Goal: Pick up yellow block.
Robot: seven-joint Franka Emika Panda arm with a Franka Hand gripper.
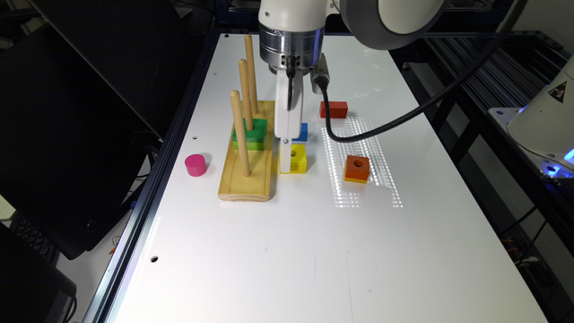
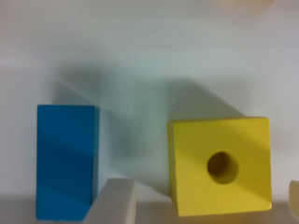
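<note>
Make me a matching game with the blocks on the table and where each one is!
Things:
1. yellow block
2. green block
3. pink cylinder
4. red block

Places:
A. on the wooden peg board, around a peg
B. alone near the table's edge, on the exterior view's left
C. right under the claw
D. farthest back on the table

Pairs: 1-C, 2-A, 3-B, 4-D

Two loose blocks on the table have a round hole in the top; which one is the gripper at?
The yellow block, beside the peg board; the gripper straddles it. The orange holed block sits apart, toward the exterior view's right.
</note>
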